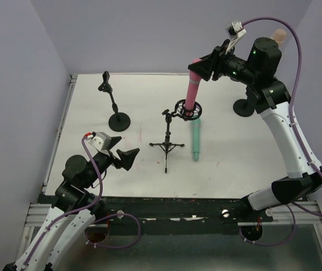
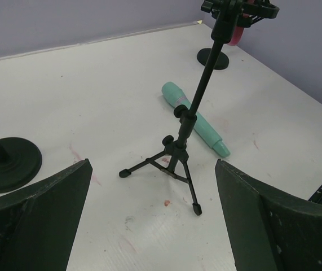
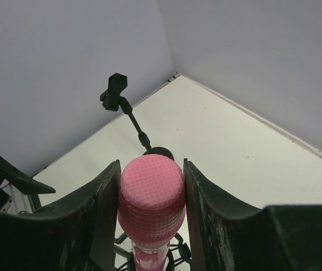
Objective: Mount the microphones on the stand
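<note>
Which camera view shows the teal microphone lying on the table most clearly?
The left wrist view: the teal microphone lies close and almost whole, crossed only by the tripod stand. The top external view shows it smaller, beside the tripod stand. The right wrist view does not show it.

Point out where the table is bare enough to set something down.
Bare table lies front-right, between the teal microphone and the right edge; also along the back wall behind the round-base stand. Crowded: the centre, around the tripod stand.

Robot lab cell: white surface (image 1: 223,175) boxed by plain lilac walls (image 1: 149,34); arms (image 1: 287,141) bolted to metal rail (image 1: 34,213).
</note>
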`<act>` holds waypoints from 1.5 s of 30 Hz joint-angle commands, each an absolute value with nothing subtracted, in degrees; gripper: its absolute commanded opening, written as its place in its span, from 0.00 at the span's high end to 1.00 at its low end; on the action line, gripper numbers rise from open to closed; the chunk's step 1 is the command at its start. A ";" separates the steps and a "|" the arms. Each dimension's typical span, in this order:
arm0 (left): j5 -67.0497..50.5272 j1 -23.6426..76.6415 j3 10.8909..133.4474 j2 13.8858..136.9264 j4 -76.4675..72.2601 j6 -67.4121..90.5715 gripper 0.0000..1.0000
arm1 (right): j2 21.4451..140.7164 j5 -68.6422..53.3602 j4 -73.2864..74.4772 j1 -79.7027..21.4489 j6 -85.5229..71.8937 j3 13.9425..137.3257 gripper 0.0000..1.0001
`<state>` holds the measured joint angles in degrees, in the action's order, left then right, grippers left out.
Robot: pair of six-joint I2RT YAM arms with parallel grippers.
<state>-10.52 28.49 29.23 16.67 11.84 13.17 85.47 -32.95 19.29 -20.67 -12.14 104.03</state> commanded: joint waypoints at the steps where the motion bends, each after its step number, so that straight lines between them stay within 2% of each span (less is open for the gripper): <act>1: -10.81 28.21 28.74 15.82 10.55 13.62 0.01 | 82.01 -36.91 18.37 -21.01 -11.60 101.43 0.69; 12: -12.39 28.21 28.57 16.70 9.49 14.59 0.01 | 76.73 -43.15 17.75 -20.92 -8.27 88.34 0.62; 14: -12.74 28.21 28.48 16.61 9.06 14.94 0.02 | 75.85 -43.42 18.37 -21.01 -7.04 87.02 0.55; 16: -13.27 28.21 28.21 16.96 8.44 15.47 0.02 | 74.89 -43.42 19.51 -21.00 -5.46 85.96 0.45; 17: -13.62 28.21 27.95 17.31 7.65 15.99 0.02 | 74.62 -43.16 20.12 -21.01 -4.67 85.52 0.34; 20: -15.90 28.21 26.55 18.89 3.53 18.62 0.02 | 73.66 -42.72 22.40 -20.92 -1.77 84.82 0.11; 22: -17.48 28.21 25.84 20.99 0.54 20.56 0.02 | 72.78 -42.19 23.55 -20.66 -0.62 84.46 0.00; 28: -24.50 28.30 24.44 28.55 -11.49 21.80 0.02 | 69.70 -43.76 25.05 -15.31 3.34 81.57 0.00; 35: -28.82 28.91 24.00 41.47 -25.90 16.53 0.02 | 62.41 -56.42 18.99 -5.46 5.18 63.92 0.00; 40: -32.60 29.97 24.08 47.36 -33.30 11.61 0.02 | 58.28 -56.95 15.21 -3.60 6.94 53.37 0.00; 45: -34.10 31.37 24.69 51.76 -37.88 6.69 0.02 | 56.34 -56.87 15.20 -3.60 9.49 50.10 0.00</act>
<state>-29.78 30.04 24.43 48.93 -29.45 13.06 58.52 -54.19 18.68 -3.90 6.35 51.40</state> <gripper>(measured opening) 0.979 0.997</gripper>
